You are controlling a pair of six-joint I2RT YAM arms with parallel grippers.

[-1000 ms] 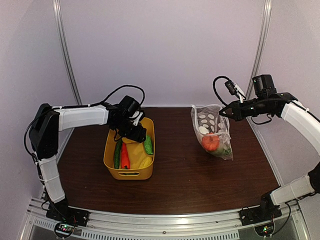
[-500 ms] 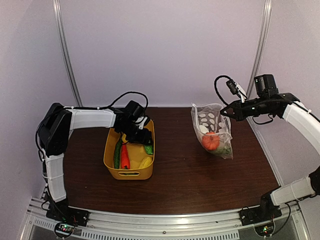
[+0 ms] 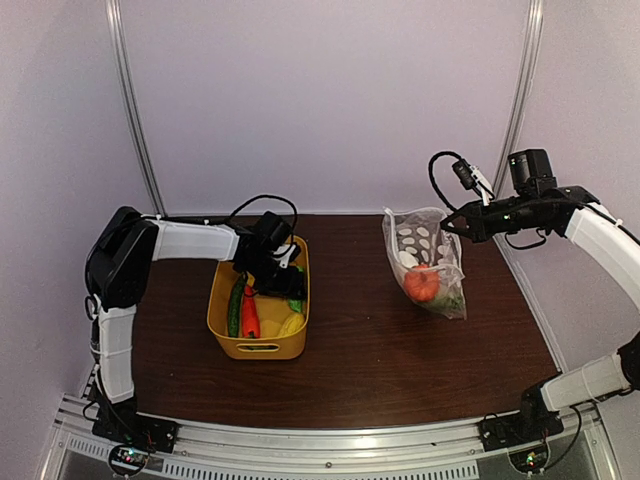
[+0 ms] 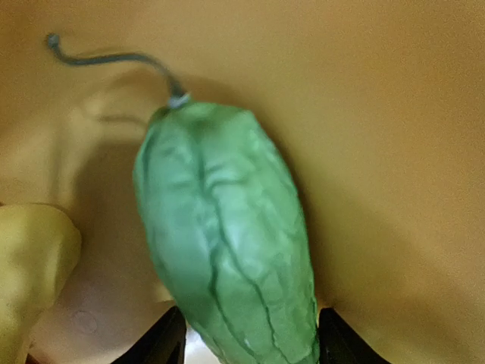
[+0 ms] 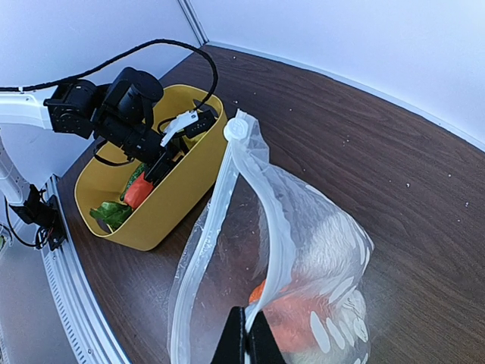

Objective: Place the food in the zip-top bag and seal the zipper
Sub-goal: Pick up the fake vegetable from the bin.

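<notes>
While the right gripper point(image 3: 452, 225) holds the zip-top bag point(image 3: 425, 265) up by its mouth edge at the far right of the table point(image 3: 370, 370), the step in hand is judged to be collecting the next piece of food from the yellow tub point(image 3: 255, 350) on the left.

**Task status.** The orange pumpkin point(image 3: 421, 285) and a white piece point(image 3: 407, 260) lie inside the bag. The long green cucumber point(image 3: 234, 308), the red-orange carrot point(image 3: 249, 312), a yellow piece point(image 3: 290, 325) and a ridged green piece point(image 4: 227, 250) are in the tub. The zipper point(image 5: 267, 208) gapes open.

**Left arm.** The arm reaches rightward from its base, forearm nearly level, wrist pitched down into the far right part of the tub. The left gripper point(image 3: 285, 285) straddles the near end of the ridged green piece, one dark finger point(image 4: 163, 341) at each flank. Whether the fingers already bear on the piece cannot be determined.

**Right arm.** The arm extends leftward from the right side, forearm raised. Its jaws are pinched together on the bag's edge, and the bag hangs below them with its base resting on the table.

**Next move.** Confirm a firm grip on the green piece, lift it clear of the tub wall, then carry it rightward to the bag mouth. The mouth is narrow and floppy, so the piece should enter end-first.
</notes>
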